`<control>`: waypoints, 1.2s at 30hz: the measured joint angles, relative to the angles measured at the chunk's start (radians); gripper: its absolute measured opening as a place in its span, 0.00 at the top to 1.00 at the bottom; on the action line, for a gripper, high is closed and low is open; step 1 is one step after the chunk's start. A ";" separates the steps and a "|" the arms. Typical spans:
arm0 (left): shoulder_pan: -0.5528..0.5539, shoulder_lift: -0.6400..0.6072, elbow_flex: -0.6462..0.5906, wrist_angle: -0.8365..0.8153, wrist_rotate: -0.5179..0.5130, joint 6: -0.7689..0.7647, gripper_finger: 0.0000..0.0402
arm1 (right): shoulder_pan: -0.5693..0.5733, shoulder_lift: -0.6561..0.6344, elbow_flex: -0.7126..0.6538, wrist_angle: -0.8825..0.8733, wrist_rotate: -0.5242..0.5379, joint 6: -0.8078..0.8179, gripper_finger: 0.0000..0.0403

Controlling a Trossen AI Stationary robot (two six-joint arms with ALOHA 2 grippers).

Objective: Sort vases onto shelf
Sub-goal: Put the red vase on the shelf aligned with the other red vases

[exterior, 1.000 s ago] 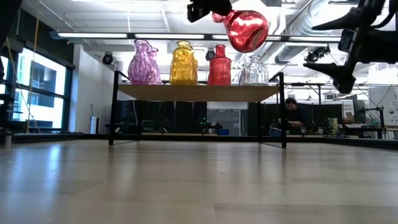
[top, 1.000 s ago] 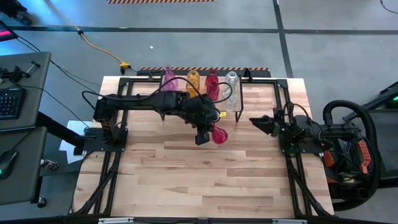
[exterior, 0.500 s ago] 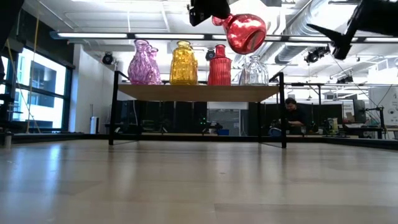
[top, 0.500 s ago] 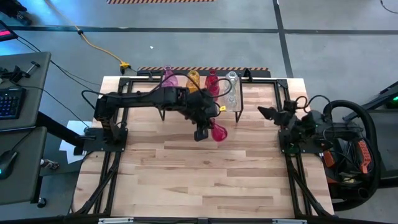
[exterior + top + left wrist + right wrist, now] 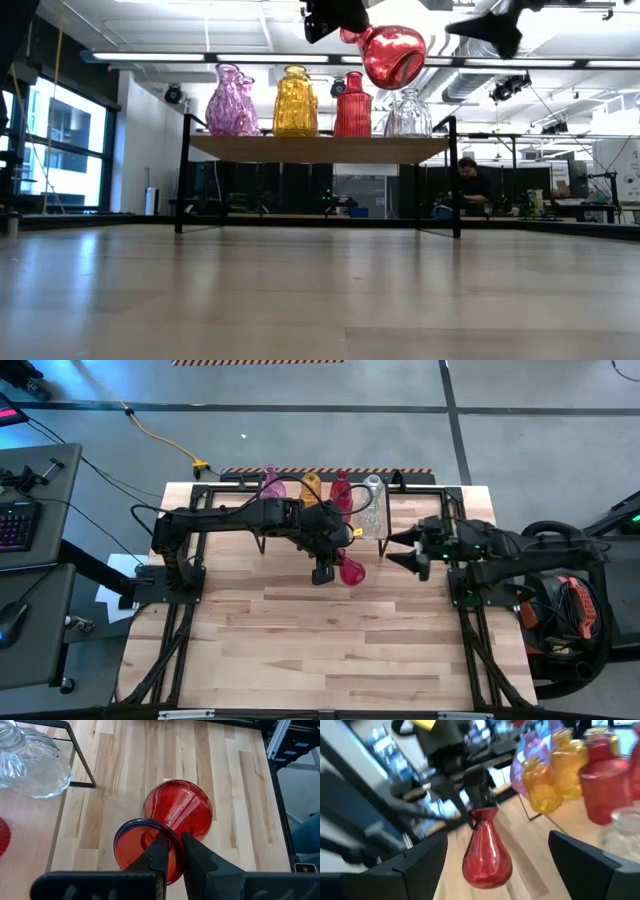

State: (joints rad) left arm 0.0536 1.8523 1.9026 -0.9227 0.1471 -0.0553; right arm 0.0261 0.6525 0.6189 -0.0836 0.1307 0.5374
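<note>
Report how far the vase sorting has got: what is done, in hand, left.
Done: pink, yellow, red and clear vases stand on the shelf. In hand: the left gripper holds a red vase by its rim. Left: shelving it.

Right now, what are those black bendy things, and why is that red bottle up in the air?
They are two robot arms at a wooden table. One picture looks down from above, one looks level across the table, and two come from cameras on the arms' wrists. The left gripper is shut on the rim of a red vase and holds it in the air, in front of a small shelf. More vases stand on the shelf: pink, yellow, red and clear. The right gripper is open beside the held vase, holding nothing.
</note>
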 joint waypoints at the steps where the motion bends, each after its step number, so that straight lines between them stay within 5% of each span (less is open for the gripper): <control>1: -0.001 0.000 0.000 0.000 0.000 0.000 0.95 | 0.000 0.038 0.035 -0.025 -0.012 -0.027 0.18; 12: -0.003 0.000 0.000 0.000 0.000 0.013 0.95 | -0.039 0.342 0.306 -0.234 -0.073 -0.128 0.18; 24: -0.003 0.000 0.000 -0.001 -0.003 0.062 0.95 | -0.079 0.561 0.427 -0.234 -0.294 -0.136 0.18; 36: -0.003 -0.001 -0.001 -0.001 -0.004 0.086 0.95 | -0.092 0.671 0.465 -0.242 -0.372 -0.177 0.18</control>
State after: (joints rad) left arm 0.0505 1.8511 1.9018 -0.9237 0.1433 0.0304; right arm -0.0654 1.3239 1.0840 -0.3253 -0.2412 0.3606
